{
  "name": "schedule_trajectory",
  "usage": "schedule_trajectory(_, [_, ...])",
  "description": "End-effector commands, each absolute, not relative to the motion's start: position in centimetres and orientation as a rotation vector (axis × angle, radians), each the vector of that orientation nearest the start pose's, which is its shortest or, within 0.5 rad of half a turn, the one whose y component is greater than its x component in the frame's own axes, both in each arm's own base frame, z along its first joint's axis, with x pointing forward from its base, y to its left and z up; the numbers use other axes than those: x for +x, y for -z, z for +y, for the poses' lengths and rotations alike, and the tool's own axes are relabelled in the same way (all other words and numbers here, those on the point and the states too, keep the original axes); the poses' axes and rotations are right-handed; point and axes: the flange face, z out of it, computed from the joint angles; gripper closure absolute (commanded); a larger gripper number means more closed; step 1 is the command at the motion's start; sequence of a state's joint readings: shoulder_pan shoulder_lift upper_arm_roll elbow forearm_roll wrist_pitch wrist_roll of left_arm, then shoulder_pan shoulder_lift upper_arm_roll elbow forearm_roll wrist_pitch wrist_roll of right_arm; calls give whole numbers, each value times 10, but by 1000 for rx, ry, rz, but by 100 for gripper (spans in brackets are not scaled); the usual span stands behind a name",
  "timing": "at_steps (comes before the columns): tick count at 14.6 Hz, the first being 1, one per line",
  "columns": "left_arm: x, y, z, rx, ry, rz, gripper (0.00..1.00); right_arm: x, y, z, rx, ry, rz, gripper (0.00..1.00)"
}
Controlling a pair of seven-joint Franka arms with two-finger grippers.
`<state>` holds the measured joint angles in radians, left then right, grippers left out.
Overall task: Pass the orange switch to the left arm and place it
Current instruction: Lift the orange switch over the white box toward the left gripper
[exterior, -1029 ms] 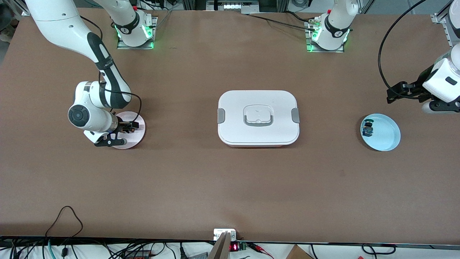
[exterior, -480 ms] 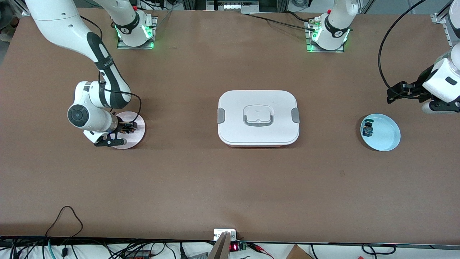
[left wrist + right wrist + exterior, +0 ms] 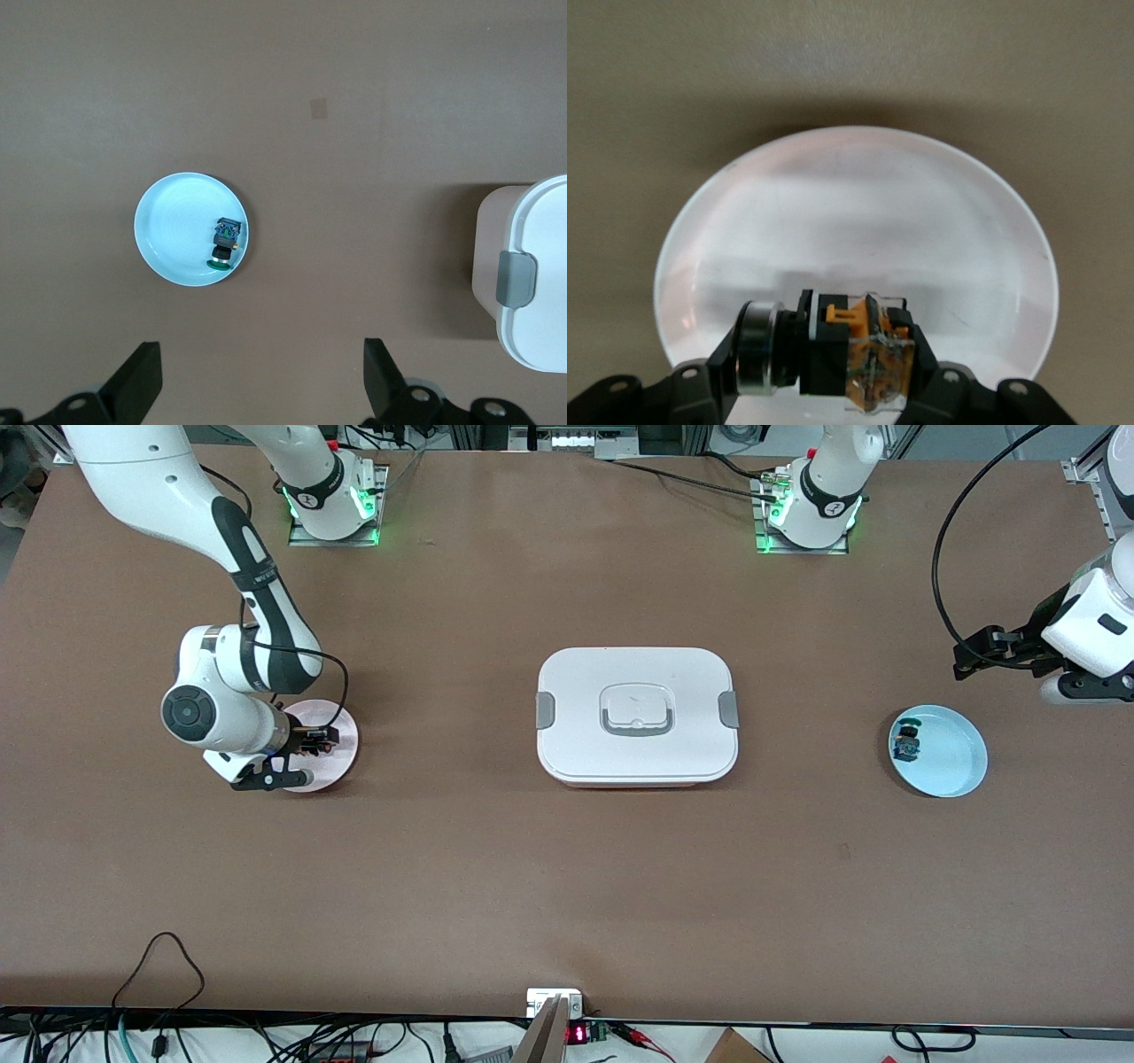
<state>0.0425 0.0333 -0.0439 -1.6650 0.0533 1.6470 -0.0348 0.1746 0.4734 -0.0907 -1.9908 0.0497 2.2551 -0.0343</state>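
The right pincer (image 3: 321, 737) is down over a pale pink plate (image 3: 341, 766) near the right arm's end of the counter (image 3: 567, 886). In the right wrist view its fingers (image 3: 722, 359) are clenched on the orange switch (image 3: 855, 354), which lies on its side between them, just above or on the plate (image 3: 859, 221); whether it touches the plate cannot be told. The switch shows a black body, an orange part and a clear, yellowish base.

The box (image 3: 636, 716) sits in the middle of the counter, directly between the two plates. It is a white, rounded container with its lid on, grey latches at both short sides and a recessed grey-rimmed handle on top. It stands well apart from either plate.

Toward the left arm's end lies a light blue plate (image 3: 952, 766). In it, close to the rim on the side toward the box, rests a small blue-and-green component (image 3: 905, 744). In the left wrist view that plate (image 3: 168, 235) and component (image 3: 225, 241) show from above, with a corner of the box (image 3: 532, 266) at the frame's edge.

The left pincer (image 3: 974, 657) waits in the air over bare counter near the blue plate, released, with its fingers (image 3: 137, 381) spread wide and nothing between them.

Cables (image 3: 159, 957) run along the counter edge nearest the front camera.
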Motion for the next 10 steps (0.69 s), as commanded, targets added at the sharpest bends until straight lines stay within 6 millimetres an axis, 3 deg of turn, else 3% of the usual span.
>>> schedule_trajectory(1, [570,-574,2,-3110,-85,-61,0,600,-255,54,-3114,-318,-165,99])
schedule_trajectory(7, [570,-574,2,-3112,-85,-58,0,639,-353,69,-3028,-300,-211,100])
schedule_trajectory(10, [569,-574,0,-3116,-90,-59,0,643,-388,74,-2939,-285,-246,100])
